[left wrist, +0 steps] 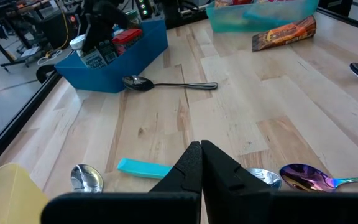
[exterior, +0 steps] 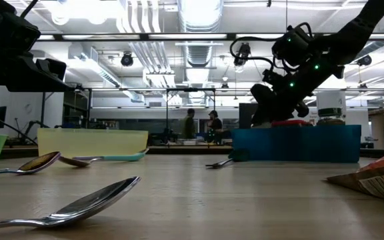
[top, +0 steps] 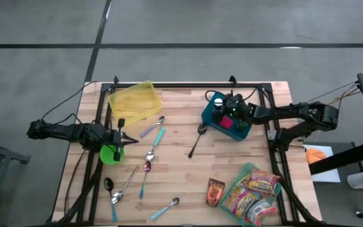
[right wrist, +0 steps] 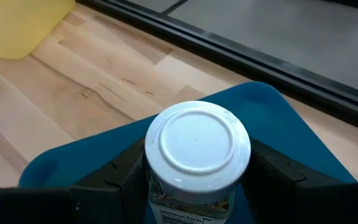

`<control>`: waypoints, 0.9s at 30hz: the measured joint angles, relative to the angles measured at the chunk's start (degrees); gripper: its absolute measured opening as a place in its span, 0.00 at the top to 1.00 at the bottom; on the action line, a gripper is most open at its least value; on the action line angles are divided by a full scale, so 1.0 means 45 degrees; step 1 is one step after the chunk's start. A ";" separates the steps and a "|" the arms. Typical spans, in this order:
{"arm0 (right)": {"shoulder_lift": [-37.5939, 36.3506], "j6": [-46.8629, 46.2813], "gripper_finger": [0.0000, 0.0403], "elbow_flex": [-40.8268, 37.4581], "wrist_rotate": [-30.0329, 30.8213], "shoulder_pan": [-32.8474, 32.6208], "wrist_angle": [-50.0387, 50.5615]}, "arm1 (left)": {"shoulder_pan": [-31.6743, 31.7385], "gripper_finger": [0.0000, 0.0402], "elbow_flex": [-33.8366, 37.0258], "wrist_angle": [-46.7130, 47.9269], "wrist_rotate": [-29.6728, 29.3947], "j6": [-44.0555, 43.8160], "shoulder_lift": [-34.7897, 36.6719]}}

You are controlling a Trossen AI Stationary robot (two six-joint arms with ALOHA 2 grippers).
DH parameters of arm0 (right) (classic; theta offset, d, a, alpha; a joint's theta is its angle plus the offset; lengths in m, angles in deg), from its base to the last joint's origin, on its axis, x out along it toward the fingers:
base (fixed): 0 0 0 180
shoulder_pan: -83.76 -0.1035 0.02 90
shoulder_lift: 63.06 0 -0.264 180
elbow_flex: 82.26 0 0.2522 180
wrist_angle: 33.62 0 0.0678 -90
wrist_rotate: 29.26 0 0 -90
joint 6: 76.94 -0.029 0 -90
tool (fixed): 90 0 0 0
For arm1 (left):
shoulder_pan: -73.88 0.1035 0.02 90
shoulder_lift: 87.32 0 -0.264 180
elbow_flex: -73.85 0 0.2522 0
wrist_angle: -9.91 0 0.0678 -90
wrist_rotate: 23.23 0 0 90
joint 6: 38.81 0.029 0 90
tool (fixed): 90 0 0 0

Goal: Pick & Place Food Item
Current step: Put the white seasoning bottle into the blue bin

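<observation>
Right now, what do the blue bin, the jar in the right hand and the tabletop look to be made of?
Blue bin: likely plastic; smooth, uniform colour, rounded rim.
Jar: white lid looks like moulded plastic with ringed ridges; body material unclear, mostly hidden, with a printed label. The right hand grips it above the bin.
Tabletop: pale wood planks, visible grain and seams.

Little text can be read anywhere. The white-lidded jar (right wrist: 197,155) carries a printed label below its lid, headed "Nutrition Facts", but the other lettering is too small to make out (only a strip of it shows). The snack packets (top: 252,192) in the clear tray and the brown packet (top: 215,192) beside it show bright printing, none of it legible.
</observation>
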 joint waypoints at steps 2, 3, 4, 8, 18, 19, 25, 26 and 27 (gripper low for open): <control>-0.0034 0.0007 0.51 -0.0005 0.0009 0.0000 0.0015 | 0.0001 1.00 0.0001 -0.0002 0.0000 0.0000 0.0000; -0.0057 0.0014 0.51 -0.0005 0.0004 0.0000 0.0024 | 0.0001 1.00 0.0000 -0.0001 0.0000 0.0000 0.0001; -0.0080 0.0026 0.51 -0.0009 -0.0005 0.0000 0.0046 | 0.0003 1.00 0.0000 0.0000 0.0000 0.0000 0.0000; -0.0134 0.0033 0.44 -0.0015 -0.0021 0.0000 0.0105 | 0.0002 1.00 0.0000 0.0000 0.0000 0.0000 0.0000; -0.0143 -0.0056 0.34 -0.0024 -0.0025 -0.0010 0.0398 | 0.0001 1.00 0.0000 -0.0001 0.0000 0.0000 0.0000; -0.0162 0.0021 0.34 -0.0024 -0.0025 -0.0010 0.0398 | 0.0003 1.00 0.0000 -0.0002 0.0000 0.0000 0.0000; -0.0694 0.0333 0.34 -0.0024 -0.0021 -0.0010 0.0393 | 0.0000 1.00 0.0000 -0.0002 0.0000 0.0000 0.0000; -0.0829 0.0354 0.34 -0.0024 -0.0039 -0.0010 0.0393 | 0.0000 1.00 0.0000 -0.0002 0.0000 0.0000 0.0000; -0.0983 0.0354 0.34 -0.0024 -0.0072 -0.0010 0.0394 | 0.0005 1.00 0.0000 -0.0002 0.0000 0.0000 0.0000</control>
